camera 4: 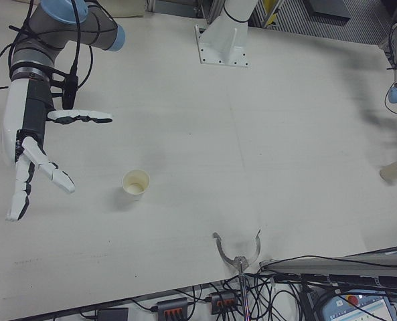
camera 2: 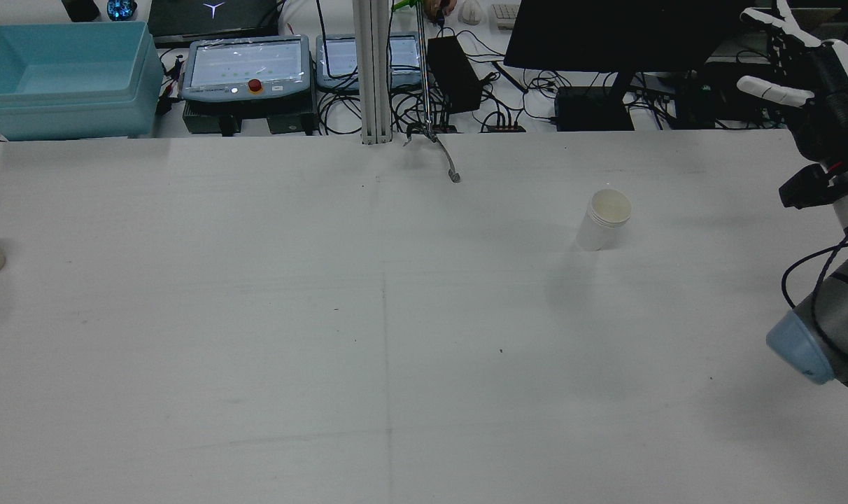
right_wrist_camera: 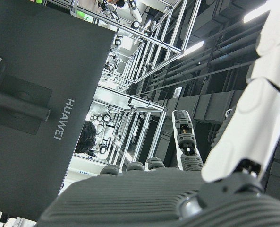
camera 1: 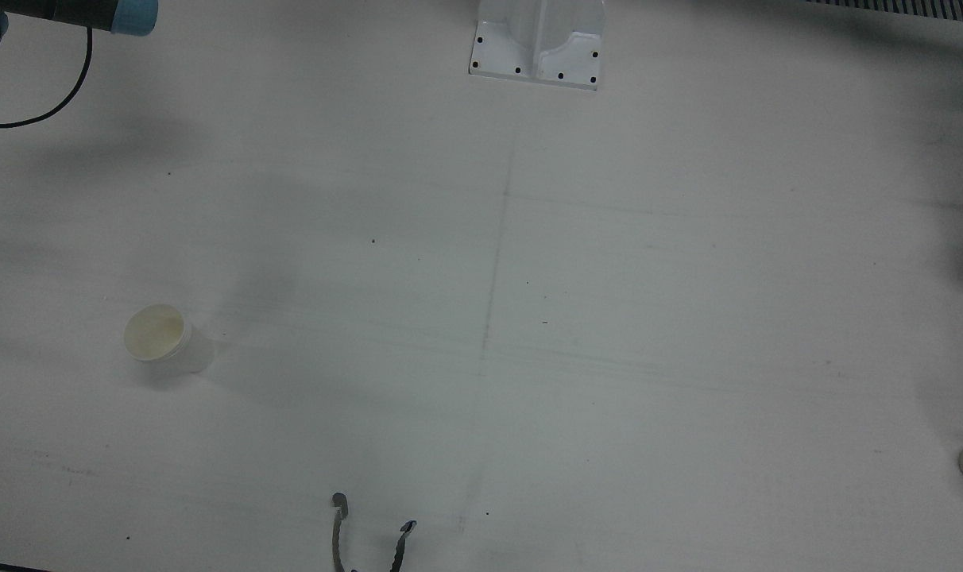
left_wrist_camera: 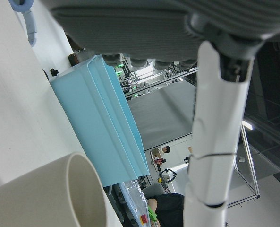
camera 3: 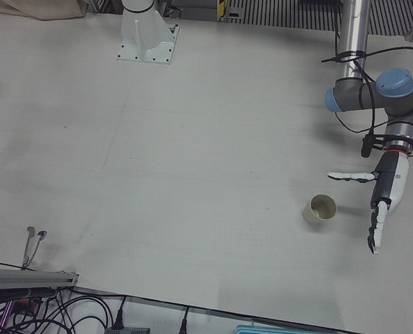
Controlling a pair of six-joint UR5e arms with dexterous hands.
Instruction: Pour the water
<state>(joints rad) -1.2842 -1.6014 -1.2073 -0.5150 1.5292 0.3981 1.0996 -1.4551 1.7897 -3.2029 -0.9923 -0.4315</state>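
A white cup (camera 2: pixel 608 218) stands upright on the table before my right arm; it also shows in the front view (camera 1: pixel 160 338) and the right-front view (camera 4: pixel 136 184). My right hand (camera 4: pixel 31 150) hangs open to its side, fingers spread, apart from the cup and holding nothing; the rear view shows that hand (camera 2: pixel 805 66) raised at the table's far right. A beige cup (camera 3: pixel 322 208) stands before my left arm, with my left hand (camera 3: pixel 386 195) open just beside it, not touching. The same beige cup (left_wrist_camera: pixel 45 196) fills the left hand view's lower corner.
Metal tongs (camera 1: pixel 370 536) lie at the operators' edge of the table (camera 1: pixel 609 318). The arm pedestal (camera 1: pixel 539 48) stands at the middle on the robot's side. A blue bin (camera 2: pixel 60 77), control pendants and a monitor (camera 2: pixel 606 31) sit beyond the far edge.
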